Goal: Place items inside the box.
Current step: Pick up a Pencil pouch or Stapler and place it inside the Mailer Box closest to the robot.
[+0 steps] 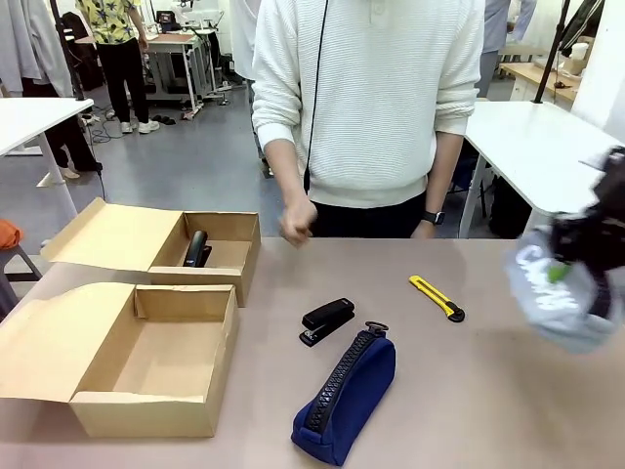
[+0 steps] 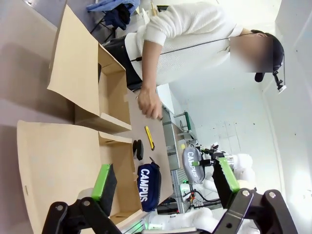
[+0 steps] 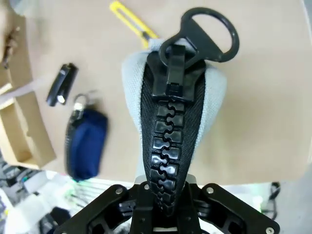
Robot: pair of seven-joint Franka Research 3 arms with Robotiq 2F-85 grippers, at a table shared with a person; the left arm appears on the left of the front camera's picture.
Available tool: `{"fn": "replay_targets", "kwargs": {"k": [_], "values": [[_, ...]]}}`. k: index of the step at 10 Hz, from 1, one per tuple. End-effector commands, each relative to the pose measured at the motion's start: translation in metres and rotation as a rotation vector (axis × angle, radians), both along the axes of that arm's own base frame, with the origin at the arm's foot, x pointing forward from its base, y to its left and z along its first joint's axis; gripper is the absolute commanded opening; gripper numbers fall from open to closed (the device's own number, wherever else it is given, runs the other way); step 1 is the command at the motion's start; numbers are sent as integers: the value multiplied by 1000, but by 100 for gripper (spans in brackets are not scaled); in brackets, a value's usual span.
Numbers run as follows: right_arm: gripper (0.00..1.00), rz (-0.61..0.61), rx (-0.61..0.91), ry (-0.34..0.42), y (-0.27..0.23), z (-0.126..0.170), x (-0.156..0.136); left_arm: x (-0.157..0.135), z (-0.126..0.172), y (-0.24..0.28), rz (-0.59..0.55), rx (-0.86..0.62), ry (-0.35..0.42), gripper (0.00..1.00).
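My right gripper point(image 1: 576, 262) hangs blurred above the table's right side, shut on the light grey pencil case point(image 1: 557, 293); its black zipper point(image 3: 168, 122) rises between the fingers. A navy pencil case point(image 1: 347, 396) lies near the front, with a black stapler point(image 1: 327, 320) just behind it and a yellow-black utility knife point(image 1: 437, 297) to the right. A second stapler point(image 1: 196, 248) stands in the far cardboard box point(image 1: 234, 269). My left gripper point(image 2: 163, 178) is open, holding nothing, outside the front view. The marker is out of view.
The near box point(image 1: 146, 410) stands at the front left with its lid flap open to the left. The person stands at the far edge, one hand point(image 1: 298, 222) closed in a fist over the table. White tables stand behind on both sides.
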State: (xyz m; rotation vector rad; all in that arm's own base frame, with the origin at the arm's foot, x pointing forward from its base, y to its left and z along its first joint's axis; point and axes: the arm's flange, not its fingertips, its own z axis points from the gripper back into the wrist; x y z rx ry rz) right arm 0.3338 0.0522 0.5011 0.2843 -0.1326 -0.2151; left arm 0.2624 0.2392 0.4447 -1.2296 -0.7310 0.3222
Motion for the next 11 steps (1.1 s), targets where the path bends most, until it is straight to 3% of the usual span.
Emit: {"fn": "replay_targets", "kwargs": {"k": [1, 2, 4, 5, 7, 8, 9, 11], "values": [[5, -122, -51, 14, 58, 16, 5, 0, 2, -1, 2, -6, -30, 100], [5, -88, -72, 11, 64, 15, -1, 0, 2, -1, 2, -6, -30, 100], [5, -137, 5, 41, 38, 16, -18, 0, 2, -1, 2, -6, -30, 100], [5, -91, -49, 20, 78, 15, -7, 0, 2, -1, 2, -6, -30, 100], [5, -116, -28, 34, 60, 15, -10, 0, 2, -1, 2, -6, -30, 100], [5, -51, -34, -39, 97, 18, -4, 0, 2, -1, 2, -6, -30, 100], [5, 39, -27, -63, 135, 20, 4, 0, 2, -1, 2, -6, -30, 100], [5, 216, -24, -49, 226, 25, 23, 0, 2, -1, 2, -6, -30, 100]]}}
